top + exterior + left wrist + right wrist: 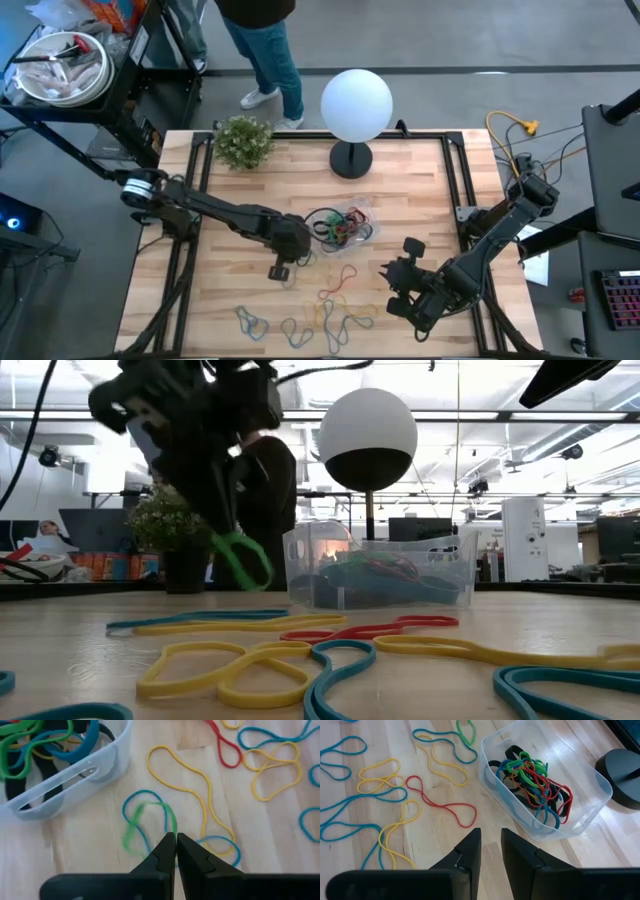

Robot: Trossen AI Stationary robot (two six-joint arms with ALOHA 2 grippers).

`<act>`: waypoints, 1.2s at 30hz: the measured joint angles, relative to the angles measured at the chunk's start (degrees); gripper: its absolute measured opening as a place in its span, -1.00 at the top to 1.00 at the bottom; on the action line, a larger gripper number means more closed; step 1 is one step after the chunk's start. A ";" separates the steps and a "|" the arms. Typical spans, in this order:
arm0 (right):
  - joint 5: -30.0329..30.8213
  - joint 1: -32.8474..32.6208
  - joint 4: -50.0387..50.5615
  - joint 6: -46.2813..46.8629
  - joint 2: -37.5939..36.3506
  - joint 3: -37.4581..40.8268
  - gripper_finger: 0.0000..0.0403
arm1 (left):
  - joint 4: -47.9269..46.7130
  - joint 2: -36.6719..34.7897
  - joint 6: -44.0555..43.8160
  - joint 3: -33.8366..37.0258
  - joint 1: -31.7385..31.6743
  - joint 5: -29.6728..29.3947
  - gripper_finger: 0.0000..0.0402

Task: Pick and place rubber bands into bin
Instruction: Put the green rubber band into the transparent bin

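Rubber bands lie scattered on the worktop, several already piled in the bin. One green band hangs from the left gripper, whose fingers are clamped together on it. The bin sits just beside this gripper, so the carry is short. The right gripper waits farther off, fingers slightly apart, holding nothing.

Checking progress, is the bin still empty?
No, the bin already holds a tangle of black, blue, green and red bands.
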State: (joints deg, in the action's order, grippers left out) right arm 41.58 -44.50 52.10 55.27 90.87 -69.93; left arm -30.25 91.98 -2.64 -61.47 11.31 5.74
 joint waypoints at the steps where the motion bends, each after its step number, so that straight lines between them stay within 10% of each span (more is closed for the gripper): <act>1: 0.00 -0.01 0.02 -0.05 0.00 0.00 0.66 | -0.37 -0.75 -0.20 0.00 0.04 0.00 1.00; 36: 0.41 0.01 0.42 -1.88 -0.02 0.09 0.66 | 17.42 -5.68 -1.41 -3.43 -0.63 -11.32 1.00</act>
State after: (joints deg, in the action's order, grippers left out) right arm 41.99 -44.49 52.51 53.39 90.85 -69.84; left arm -12.83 86.30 -4.05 -64.90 10.68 -5.59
